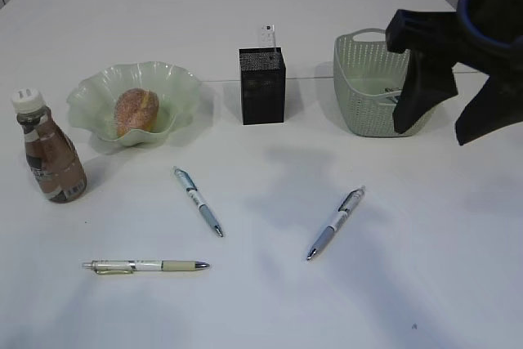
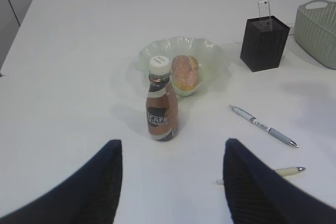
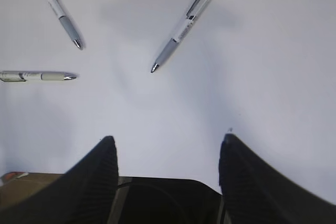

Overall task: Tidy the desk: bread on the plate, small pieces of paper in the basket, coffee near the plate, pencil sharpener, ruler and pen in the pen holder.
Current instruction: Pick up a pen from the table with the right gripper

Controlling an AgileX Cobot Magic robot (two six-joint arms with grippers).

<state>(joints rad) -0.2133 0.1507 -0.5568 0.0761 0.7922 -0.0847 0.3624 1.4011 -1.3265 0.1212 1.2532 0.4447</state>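
The bread (image 1: 136, 110) lies in the plate (image 1: 90, 91), with the coffee (image 1: 51, 153) standing upright to its left. The ruler (image 1: 267, 36) sticks up out of the pen holder (image 1: 261, 86). Three pens lie loose on the desk: one (image 1: 198, 201) in the middle, one (image 1: 336, 222) to the right, one (image 1: 145, 266) near the front. My right gripper (image 1: 441, 124) hangs open and empty in front of the basket (image 1: 368, 79). My left gripper (image 2: 173, 141) is open and empty, a short way back from the coffee (image 2: 161, 108). The pencil sharpener and paper pieces are out of view.
The desk (image 1: 270, 308) is bare white with a seam behind the plate. In the right wrist view the right gripper (image 3: 169, 136) is over bare desk, with the pens (image 3: 185, 22) (image 3: 56, 9) (image 3: 34, 76) farther out. The basket's inside is partly hidden.
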